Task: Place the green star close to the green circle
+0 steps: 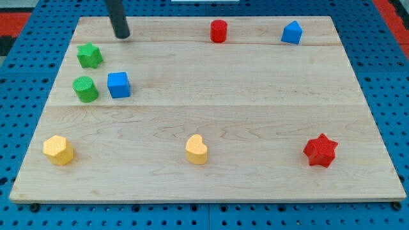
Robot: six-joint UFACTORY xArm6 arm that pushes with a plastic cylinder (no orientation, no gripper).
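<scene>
Care matters here: my tip [122, 36], with no jaws to open or shut, sits near the tabletop's [255, 115] top-left corner, so nudge the green star [90, 55] gently down toward the green circle [85, 89], avoiding the blue cube [119, 84].

Sitting on the wooden board [211, 96]: eight blocks in all, two of each colour.

Showing green: two, one green star [90, 55] and one green circle [85, 89], both lying near the left edge.

Showing blue: two, one blue cube [119, 85] lying just beside the circle and one blue block [291, 32] of unclear shape sitting near the top right corner.

Showing red: two, one red cylinder [218, 30] standing by the top edge and one red star [320, 151] lying toward the bottom right corner.

Showing yellow: two, one yellow hexagon [59, 150] sitting near the bottom left corner and one yellow heart [197, 149] lying by the bottom edge.

Counting by shape: two stars, two round blocks, one apiece of every other shape.
</scene>
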